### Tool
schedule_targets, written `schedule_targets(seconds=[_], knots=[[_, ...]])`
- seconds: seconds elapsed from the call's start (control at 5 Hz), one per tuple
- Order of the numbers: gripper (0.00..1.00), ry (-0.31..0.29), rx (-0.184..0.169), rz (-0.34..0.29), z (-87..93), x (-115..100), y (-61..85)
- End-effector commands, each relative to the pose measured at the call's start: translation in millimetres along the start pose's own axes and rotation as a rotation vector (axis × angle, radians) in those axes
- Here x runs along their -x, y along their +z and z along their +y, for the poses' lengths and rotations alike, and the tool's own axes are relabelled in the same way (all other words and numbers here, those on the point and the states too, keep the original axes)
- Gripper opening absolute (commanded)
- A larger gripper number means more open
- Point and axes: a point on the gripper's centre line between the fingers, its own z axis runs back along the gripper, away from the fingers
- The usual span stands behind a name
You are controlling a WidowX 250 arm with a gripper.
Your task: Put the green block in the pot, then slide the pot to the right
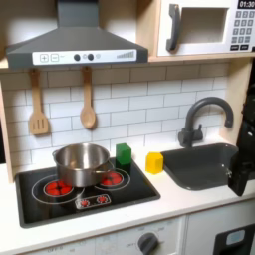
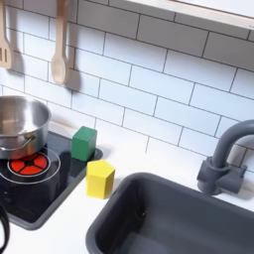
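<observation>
- Two blocks stand between pot and sink (image 1: 199, 167): the green block (image 1: 124, 154) on the stove's back right corner, the yellow block (image 1: 154, 161) next to it on the sink side.
- The pot (image 1: 83, 164) sits on the stove over the burners, empty as far as can be seen. The green block lies close to its rim, on the first exterior view's right, not touching.
- A dark shape at the first exterior view's right edge, over the sink's far end, is judged to be the hand (image 1: 242, 171). Whether its jaws are apart or together cannot be told.
- From the hand, the green block lies well apart toward the first exterior view's left, past sink and yellow block, and the pot lies beyond it. The block is cube-like, with no long axis.
- Judged stage: nothing placed yet. The reach and grasp come first.
- Setting: toy kitchen with a white tiled wall, hanging wooden utensils, a hood and a faucet (image 1: 204, 115).
</observation>
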Motion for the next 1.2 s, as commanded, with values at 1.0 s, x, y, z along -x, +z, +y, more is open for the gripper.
schedule_targets(seconds=[1.0], knots=[[1.00,0.042,-0.054,-0.046,13.0,-65,-16.8]])
